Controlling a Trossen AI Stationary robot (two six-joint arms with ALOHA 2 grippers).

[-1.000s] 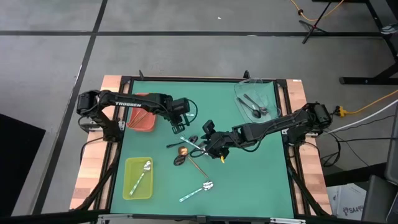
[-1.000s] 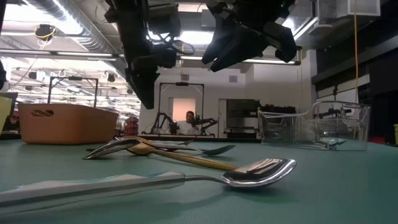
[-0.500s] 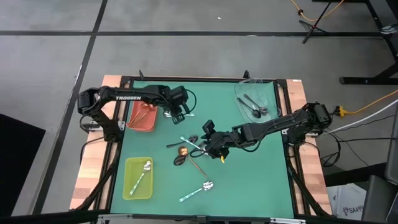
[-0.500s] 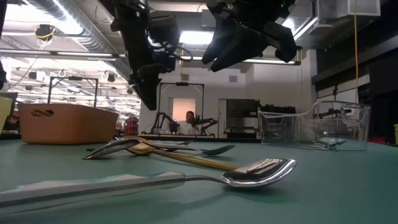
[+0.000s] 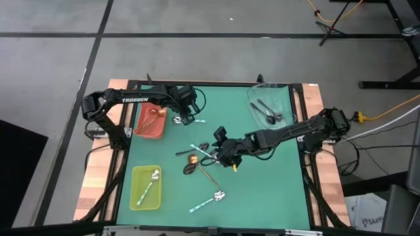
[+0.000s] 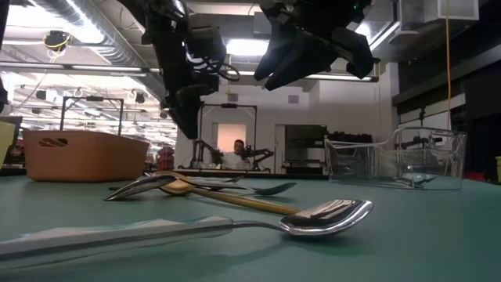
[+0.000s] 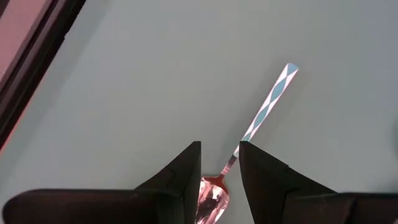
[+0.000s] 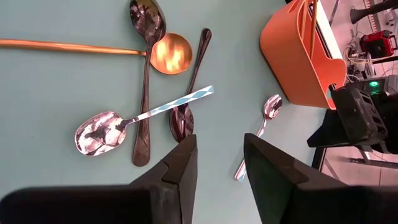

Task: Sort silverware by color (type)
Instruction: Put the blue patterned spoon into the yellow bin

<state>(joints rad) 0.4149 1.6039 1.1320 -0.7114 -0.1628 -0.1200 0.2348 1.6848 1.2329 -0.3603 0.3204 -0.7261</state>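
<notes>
Left gripper (image 5: 184, 118): near the worktop's far-left part, just beside the red tray (image 5: 150, 122); jaws apart, hovering above a mint-handled spoon (image 7: 261, 115) lying on the mat, nothing gripped.
Right gripper (image 5: 220, 152): jaws parted and empty above the spoon cluster (image 5: 197, 157) at mid-worktop.
Risk, left: closing off-centre could skid the thin handle aside.
Risk, right: crossed handles; lifting one may drag its neighbours.
</notes>
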